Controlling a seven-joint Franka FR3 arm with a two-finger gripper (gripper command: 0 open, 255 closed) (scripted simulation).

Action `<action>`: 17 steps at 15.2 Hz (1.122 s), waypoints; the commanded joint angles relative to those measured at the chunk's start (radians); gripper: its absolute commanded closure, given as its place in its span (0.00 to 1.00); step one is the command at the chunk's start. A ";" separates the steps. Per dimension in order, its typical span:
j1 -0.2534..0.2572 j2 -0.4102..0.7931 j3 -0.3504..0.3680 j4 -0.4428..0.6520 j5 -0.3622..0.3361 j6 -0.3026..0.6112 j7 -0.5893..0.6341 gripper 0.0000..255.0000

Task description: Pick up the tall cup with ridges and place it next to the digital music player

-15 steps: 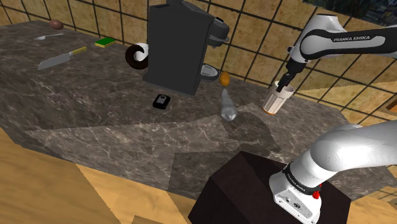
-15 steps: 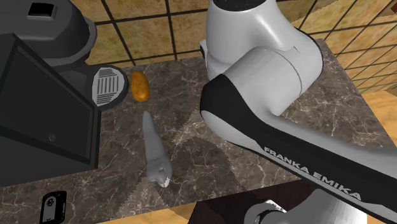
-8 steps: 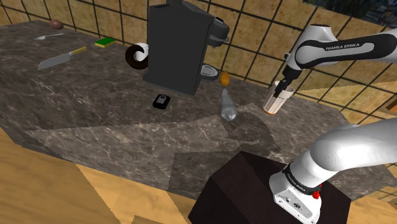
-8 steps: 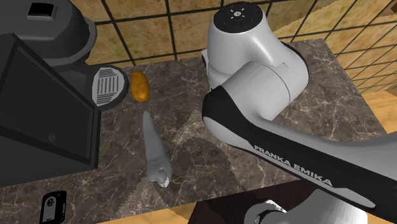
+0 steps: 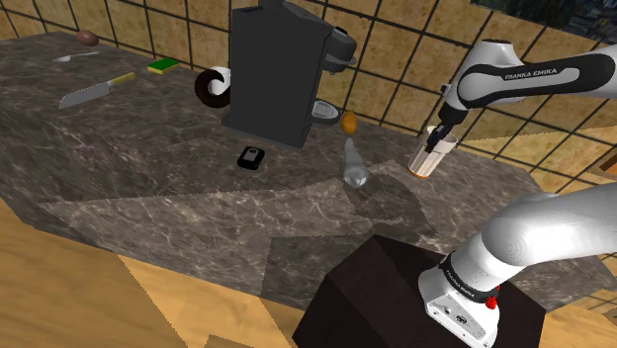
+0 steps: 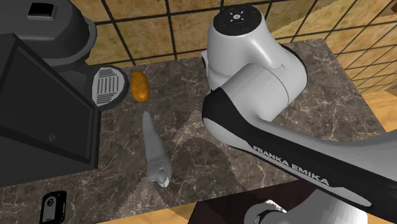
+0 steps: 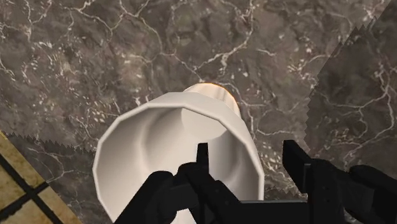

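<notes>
In the shoulder view, the marble counter (image 5: 148,188) bears a knife (image 5: 94,91) and sponge (image 5: 162,65) far left, a coffee machine (image 5: 272,74) mid, a player (image 5: 251,157) nearer and a cup (image 5: 427,160) right.

Holding arm (image 5: 529,77) stretched out level, bent down at its end, gripper (image 7: 247,149) pointing downward, fingers (image 7: 306,173) spread apart.

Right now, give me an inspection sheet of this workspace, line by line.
Surface: dark marble counter, with a tiled wall behind it.
Job's things: cream ridged cup upright; black music player lies well away, by the coffee machine.
Clutter: orange oval item, grey tapered item lying flat, knife, sponge.
Claw: claw open, astride the cup's rim, one finger inside.
Cables: nothing seen.
Surroundings: wooden floor, dark stand.
</notes>
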 commanded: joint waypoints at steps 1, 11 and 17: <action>0.000 0.000 0.000 0.000 0.000 0.000 0.000 1.00; 0.001 -0.013 0.007 0.018 0.005 -0.031 -0.003 1.00; 0.004 -0.045 0.025 0.077 0.020 -0.121 -0.012 1.00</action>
